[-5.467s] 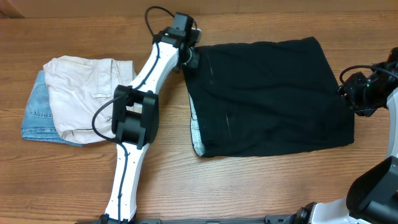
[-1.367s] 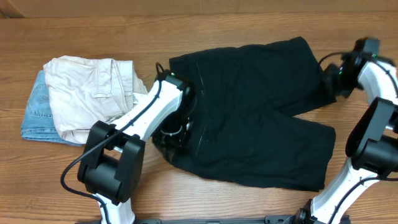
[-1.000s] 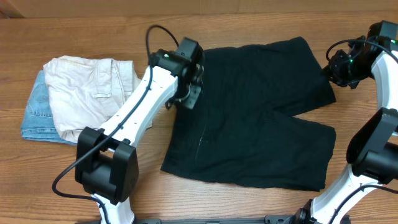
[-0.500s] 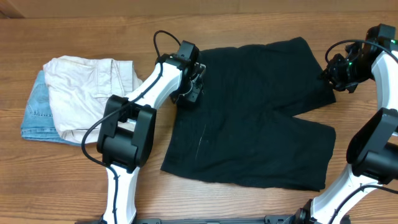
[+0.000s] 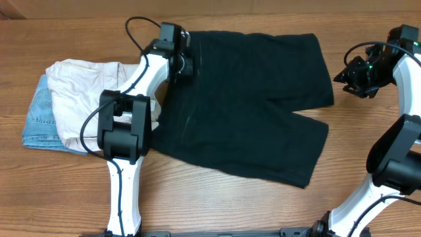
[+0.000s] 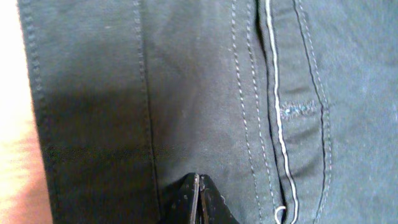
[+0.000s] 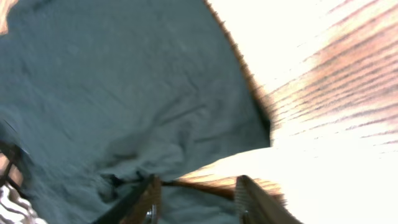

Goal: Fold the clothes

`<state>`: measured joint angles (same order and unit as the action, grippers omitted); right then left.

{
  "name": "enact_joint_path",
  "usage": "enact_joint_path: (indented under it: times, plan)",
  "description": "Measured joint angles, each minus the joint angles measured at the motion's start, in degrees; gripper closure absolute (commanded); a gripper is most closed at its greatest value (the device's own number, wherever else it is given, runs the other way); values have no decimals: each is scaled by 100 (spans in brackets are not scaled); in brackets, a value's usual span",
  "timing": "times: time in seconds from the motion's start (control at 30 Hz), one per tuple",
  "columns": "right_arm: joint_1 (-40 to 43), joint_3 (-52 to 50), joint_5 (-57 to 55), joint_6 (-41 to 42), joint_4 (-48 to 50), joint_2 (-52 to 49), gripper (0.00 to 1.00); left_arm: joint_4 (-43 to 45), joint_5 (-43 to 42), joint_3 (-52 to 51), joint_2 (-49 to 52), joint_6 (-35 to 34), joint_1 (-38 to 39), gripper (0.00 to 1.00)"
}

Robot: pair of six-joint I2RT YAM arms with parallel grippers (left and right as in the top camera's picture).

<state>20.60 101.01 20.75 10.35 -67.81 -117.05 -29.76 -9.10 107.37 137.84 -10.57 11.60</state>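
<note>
The black shorts [image 5: 243, 99] lie spread flat mid-table, waistband to the left, legs to the right. My left gripper [image 5: 182, 64] is at the waistband's far left corner, shut on the fabric. In the left wrist view its closed fingertips [image 6: 198, 190] pinch the dark cloth beside the stitched waistband [image 6: 93, 106]. My right gripper [image 5: 343, 75] hovers open and empty just right of the far leg, not touching it. In the right wrist view its gripper [image 7: 199, 199] is open over the wood, with the shorts [image 7: 124, 93] ahead of it.
A folded beige garment [image 5: 92, 95] lies on folded blue denim [image 5: 36, 122] at the left, and the shorts' left edge reaches it. My left arm [image 5: 141, 82] stretches over the pile's right edge. Bare wooden table [image 5: 368, 151] lies right of the shorts.
The shorts have slid left with my left gripper, which moved left. My right gripper has let go of the leg and stays at the right, open.
</note>
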Motion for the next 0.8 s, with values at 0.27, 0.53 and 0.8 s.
enact_joint_path:
  times: [0.27,0.53,0.8]
  plan:
    - [-210,-863,-24,98,774,0,33,-1088,79,1014,326,59,72,61]
    - [-380,-2050,-457,603,2312,2,62,-3117,149,2857,382,527,79,60]
    - [-369,-2487,-619,955,3615,15,96,-4721,184,4765,382,824,79,63]
